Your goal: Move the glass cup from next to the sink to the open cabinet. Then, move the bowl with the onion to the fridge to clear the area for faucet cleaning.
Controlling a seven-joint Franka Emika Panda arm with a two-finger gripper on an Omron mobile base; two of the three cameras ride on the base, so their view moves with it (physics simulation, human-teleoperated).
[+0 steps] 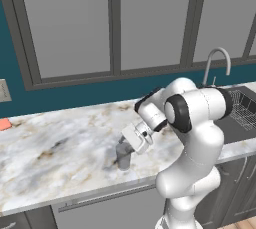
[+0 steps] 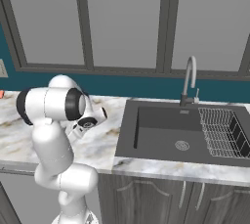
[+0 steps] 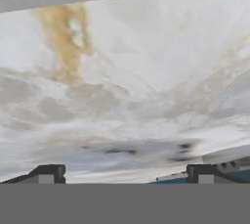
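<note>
The glass cup (image 1: 123, 162), a small grey translucent tumbler, stands upright on the marble counter (image 1: 60, 143), well left of the sink (image 2: 166, 132). My gripper (image 1: 122, 148) points down just over the cup's rim, its jaws spread wide. In the hand view the two fingertips (image 3: 47, 174) stand far apart over blurred marble, with nothing gripped between them. The silver faucet (image 2: 189, 78) rises behind the sink. The bowl, the onion, the fridge and the open cabinet are out of view.
A wire rack (image 2: 222, 132) fills the sink's right side. Closed grey panels (image 1: 70, 23) line the wall above the teal backsplash. A small orange thing (image 1: 4, 124) lies at the counter's far left. My own arm (image 2: 53, 120) hides the cup from the right base camera.
</note>
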